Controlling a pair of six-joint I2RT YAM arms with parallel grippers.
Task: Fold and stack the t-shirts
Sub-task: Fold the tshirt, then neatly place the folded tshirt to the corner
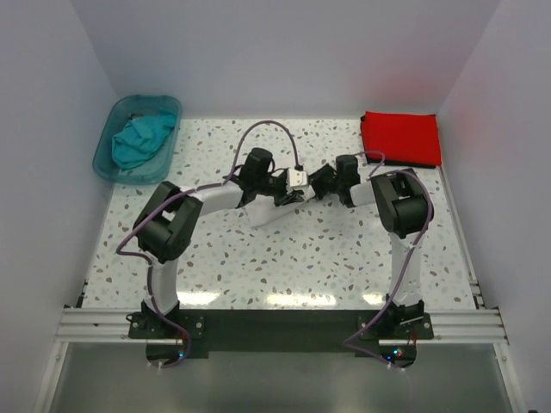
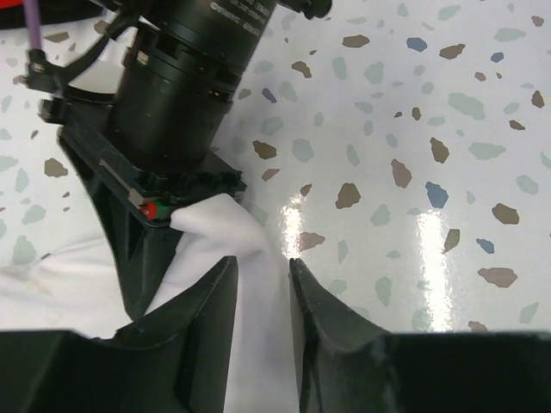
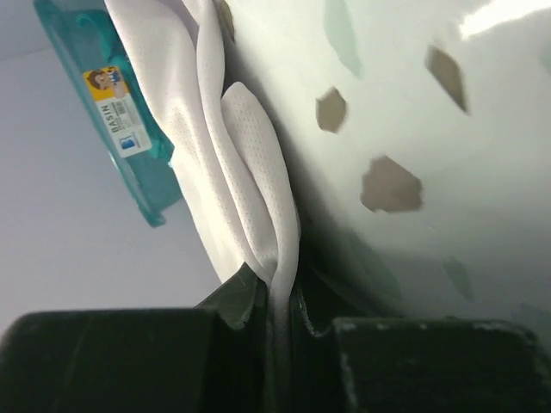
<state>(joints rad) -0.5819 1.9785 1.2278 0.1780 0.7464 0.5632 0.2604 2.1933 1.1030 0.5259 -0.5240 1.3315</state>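
Note:
The white t-shirt (image 1: 269, 212) is a bunched strip at mid-table under both wrists. My left gripper (image 1: 288, 193) is opening around a fold of it; in the left wrist view the white cloth (image 2: 225, 225) fills the gap between the jaws of the gripper (image 2: 260, 268). My right gripper (image 1: 317, 186) is shut on it; in the right wrist view layered white cloth (image 3: 250, 172) runs down into the closed jaws of the gripper (image 3: 280, 297). The red t-shirt (image 1: 401, 138) lies folded at the back right. The teal t-shirt (image 1: 142, 140) lies crumpled in the tub.
The translucent teal plastic tub (image 1: 112, 157) stands at the back left; its labelled rim (image 3: 120, 112) shows in the right wrist view. The right arm's wrist (image 2: 185, 86) sits close in front of my left gripper. White walls enclose the speckled table (image 1: 284, 258).

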